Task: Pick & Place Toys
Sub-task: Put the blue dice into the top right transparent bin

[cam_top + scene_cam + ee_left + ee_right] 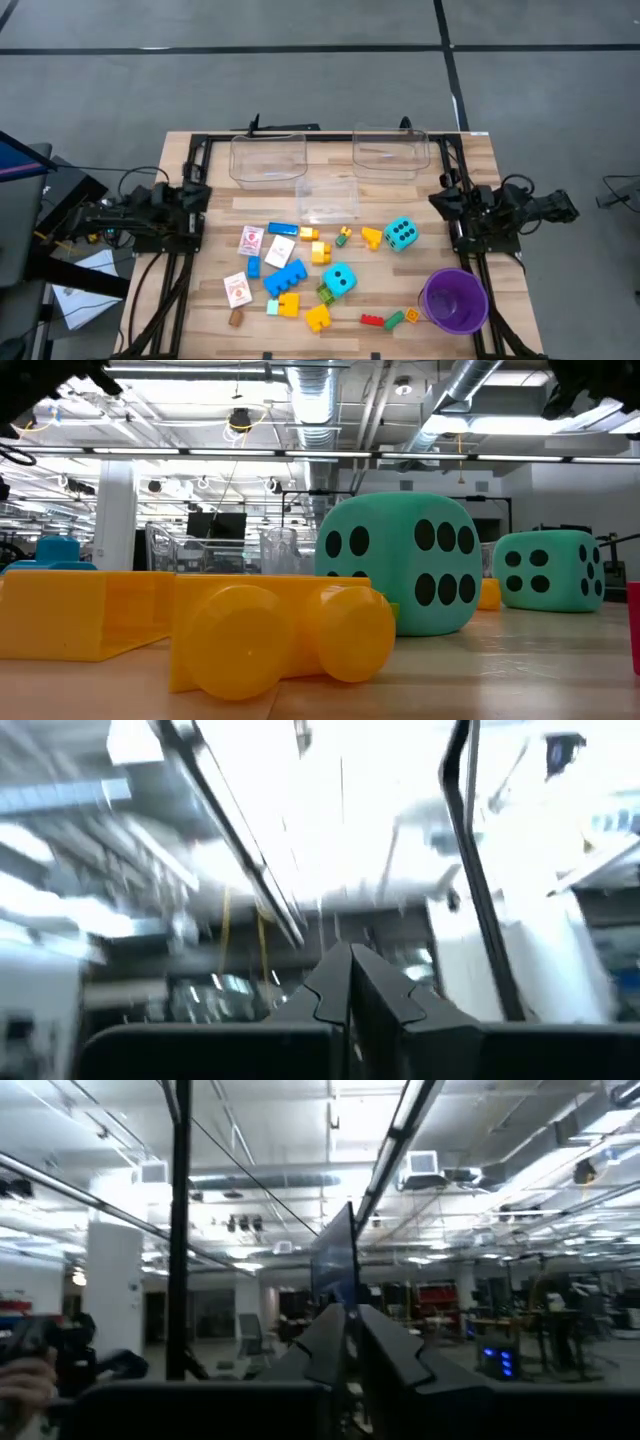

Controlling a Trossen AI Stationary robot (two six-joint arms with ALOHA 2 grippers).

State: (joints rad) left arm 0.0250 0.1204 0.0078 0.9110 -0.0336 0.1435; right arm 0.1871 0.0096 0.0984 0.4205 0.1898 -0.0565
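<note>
Both arms are moving, still folded at the table's edges, fingers pressed together; left gripper (350, 982) and right gripper (345, 1342) hold nothing — either should spread wide, then descend squarely over a turquoise die (339, 279) beside the purple cup (455, 300).

I see two turquoise foam dice with black dots (401, 234) (339, 280), yellow plastic bricks (318, 318), a blue plastic brick (285, 277), red-and-white card packs (251, 240), and a purple plastic cup (455, 300) near the light wooden table's (190, 310) front right corner.

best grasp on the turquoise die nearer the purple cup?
Judging from the high view: take the die across two opposite flat faces, coming straight down. It sits slightly turned, so rotate the fingers to match. A yellow brick crowds its left face; closing on the other pair of faces looks safer.
</note>
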